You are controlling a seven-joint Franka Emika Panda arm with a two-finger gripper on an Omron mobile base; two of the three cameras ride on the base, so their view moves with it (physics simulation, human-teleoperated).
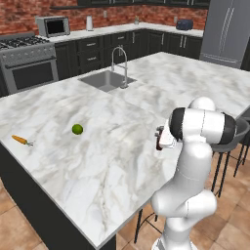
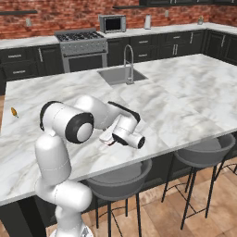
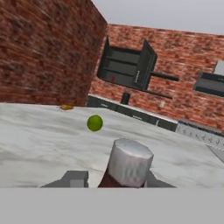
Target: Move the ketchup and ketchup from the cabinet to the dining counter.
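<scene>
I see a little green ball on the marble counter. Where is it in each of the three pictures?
Left base view: the lime lies left of centre on the dining counter, right of the carrot.
Right base view: not in it; the arm may cover that spot.
Hand view: lime just left of centre, beyond the grey bottle cap.
Shared landmark: the carrot.
</scene>
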